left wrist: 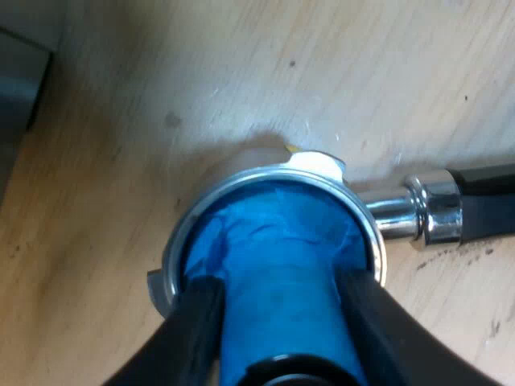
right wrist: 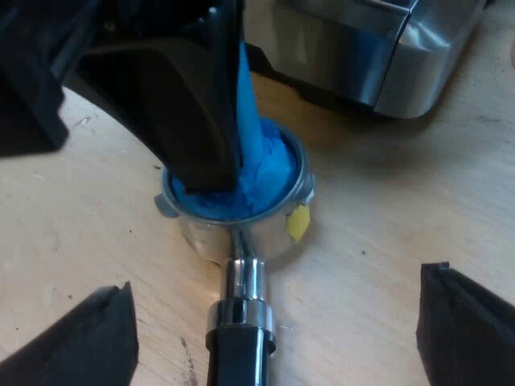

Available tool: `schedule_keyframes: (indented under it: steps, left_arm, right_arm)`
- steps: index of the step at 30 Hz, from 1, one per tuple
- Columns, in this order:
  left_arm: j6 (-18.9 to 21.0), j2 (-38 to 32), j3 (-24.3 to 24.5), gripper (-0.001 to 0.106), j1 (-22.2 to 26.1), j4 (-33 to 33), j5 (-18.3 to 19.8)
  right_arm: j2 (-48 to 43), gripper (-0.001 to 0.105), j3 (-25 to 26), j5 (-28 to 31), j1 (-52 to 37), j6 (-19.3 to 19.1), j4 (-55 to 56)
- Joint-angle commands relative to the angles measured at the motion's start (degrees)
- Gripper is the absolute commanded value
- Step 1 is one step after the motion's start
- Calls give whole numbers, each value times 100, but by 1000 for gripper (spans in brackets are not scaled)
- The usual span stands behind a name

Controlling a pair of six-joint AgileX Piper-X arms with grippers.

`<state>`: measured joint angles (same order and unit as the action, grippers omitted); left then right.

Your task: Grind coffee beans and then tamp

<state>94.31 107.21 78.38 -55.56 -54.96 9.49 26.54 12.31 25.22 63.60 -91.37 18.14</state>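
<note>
fingers first: grips the blue tamper point(left wrist: 273, 241) with the left gripper point(left wrist: 278, 285), one black finger pressed to each flank of the blue body, jaws drawn in to the tamper's width with no gap on either side. sets the tamper's foot inside the basket of the metal holder point(left wrist: 241, 181), creased blue filling the steel ring almost rim to rim. rests the holder flat on a pale wooden table point(left wrist: 161, 80), with a bright metal neck running out from the basket into the dark handle point(left wrist: 487, 201). shows a few dark specks point(left wrist: 463, 251) on the wood just beside the neck.

from the right arm: spreads the right gripper point(right wrist: 273, 330) wide, one black finger on each side of the holder's handle, both well apart from it, touching nothing and gripping nothing. finds the handle lying on the wood between those fingers. just beyond, meets the basket with the tamper standing in it and one finger of the left arm reaching down along the blue from above. carries a small yellow tag point(right wrist: 298, 223) on the basket's outer wall, next to one of the rim's lugs. farthest off, places the espresso machine point(right wrist: 362, 48) behind the holder, its brushed steel body on the same table, near the basket but apart from it. cannot tell what lies under the tamper's foot.
</note>
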Motion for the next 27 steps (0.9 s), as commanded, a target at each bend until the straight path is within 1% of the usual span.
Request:
schedule_keyframes:
  steps: [1, 3, 7, 9, 12, 20, 25, 27]
  left_arm:
    - [55, 211, -70, 0, -216, -56, -223]
    - [55, 268, -70, 0, -417, -56, -432]
    - [55, 360, -70, 0, -633, -56, -613]
    - [65, 404, -70, 0, -746, -56, -811]
    - [145, 407, -70, 0, -762, -56, -821]
    - [184, 468, -70, 0, -762, -31, -821]
    - [184, 497, -70, 0, -762, -113, -821]
    - [184, 487, -55, 0, -762, -245, -821]
  right_arm:
    - [4, 72, 16, -19, 2, -12, -34]
    - [4, 72, 16, -19, 2, -12, -34]
    - [4, 72, 16, -19, 2, -12, -34]
    - [4, 72, 16, -19, 2, -12, -34]
    - [4, 72, 16, -19, 2, -12, -34]
    - [4, 72, 16, -19, 2, -12, -34]
    - [4, 72, 16, -19, 2, -12, -34]
    - [4, 72, 16, -19, 2, -12, -34]
